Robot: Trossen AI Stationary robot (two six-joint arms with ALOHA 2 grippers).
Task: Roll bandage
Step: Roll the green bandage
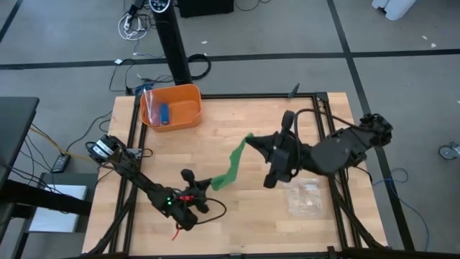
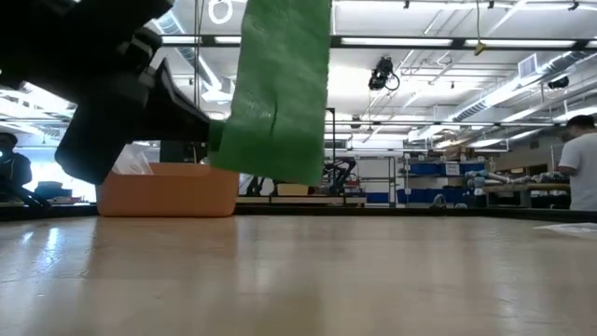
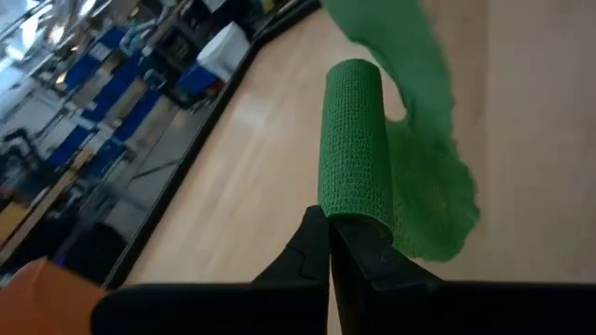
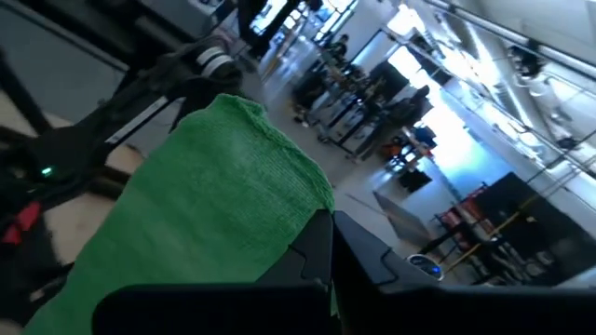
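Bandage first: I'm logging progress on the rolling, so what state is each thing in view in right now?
bandage: partly rolled at the left end, the rest a strip held between both arms above the table
left gripper: fingers shut on the rolled end
right gripper: fingers shut on the free end
orange bin: upright, small blue item inside
clear plastic bag: lying flat on the table

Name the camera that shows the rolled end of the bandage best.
Left wrist view: the bandage roll is in the middle of the frame, pinched by the left pincer. The high view shows a thin strip, the low and right wrist views flat fabric only.
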